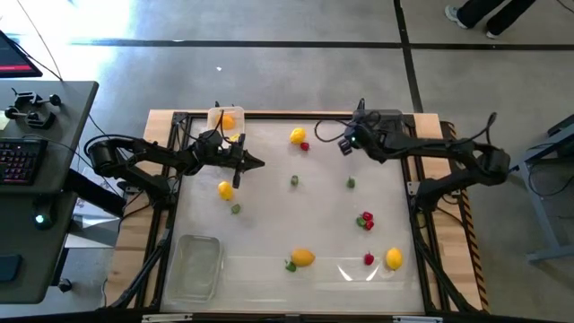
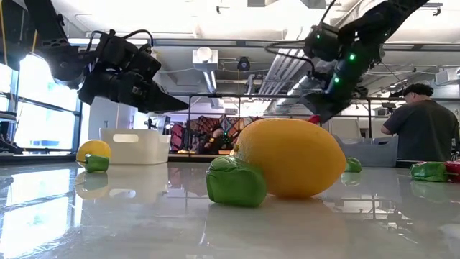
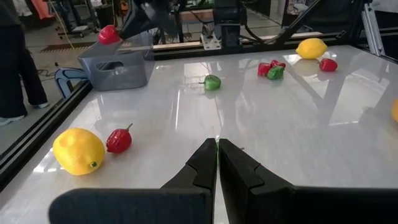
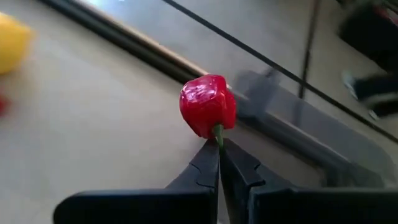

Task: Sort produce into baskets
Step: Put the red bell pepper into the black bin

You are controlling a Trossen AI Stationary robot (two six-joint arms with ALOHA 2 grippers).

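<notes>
- Your right gripper point(image 4: 218, 144) is clamped on the green stem of a small red pepper point(image 4: 207, 104): glossy, lobed, blunt-topped. It hangs in the air at the table's 1 o'clock, above the dark grey tray point(image 3: 115, 68).
- Your left gripper point(image 3: 217, 146) has its fingers pressed together, empty, at the table's 10 o'clock, by the white tray point(image 2: 134, 146).

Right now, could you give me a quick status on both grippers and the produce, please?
Right gripper shut on red pepper by its stem, raised near grey tray. Left gripper shut, empty, above table. Nothing in the way.
</notes>
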